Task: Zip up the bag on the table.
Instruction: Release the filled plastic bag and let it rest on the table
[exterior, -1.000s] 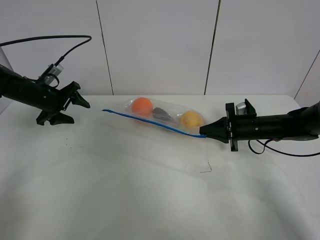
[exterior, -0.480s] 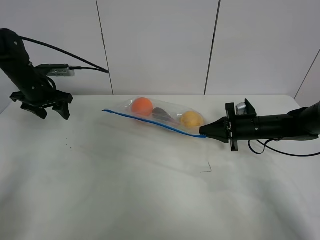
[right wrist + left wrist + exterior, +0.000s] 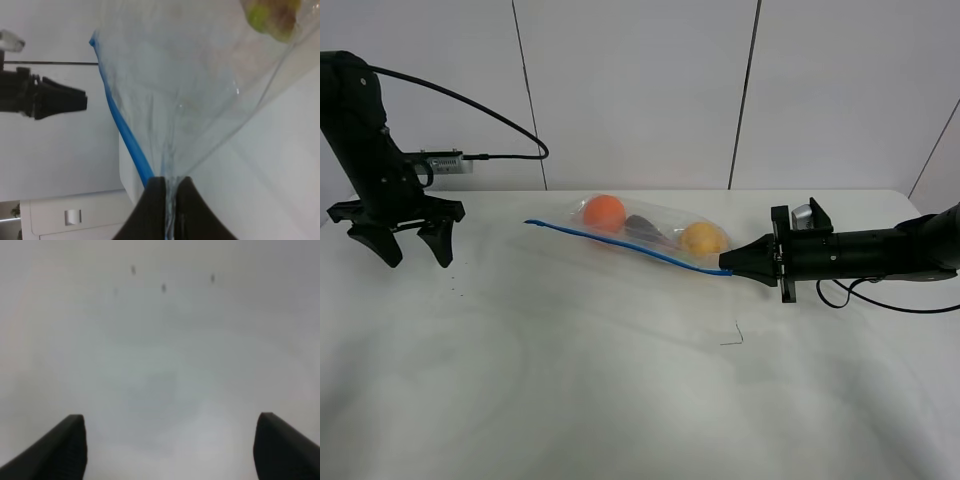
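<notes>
On the counter (image 3: 620,400), far middle: bag (image 3: 660,222) lies flat, blue zip strip (image 3: 610,240) along its near edge. Inside, left to right: orange (image 3: 604,212), dark eggplant (image 3: 643,228), yellow pear (image 3: 701,238). At the strip's right end the right pincer (image 3: 726,263) is clamped tight on the bag. Well apart at far left, the left pincer (image 3: 418,262) points down, spread wide, holding nothing. Below it, a few dark specks (image 3: 163,287).

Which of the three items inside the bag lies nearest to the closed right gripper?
The yellow pear: it lies at the end of the bag beside the right gripper; the dark eggplant sits in the middle, the orange farthest.
</notes>
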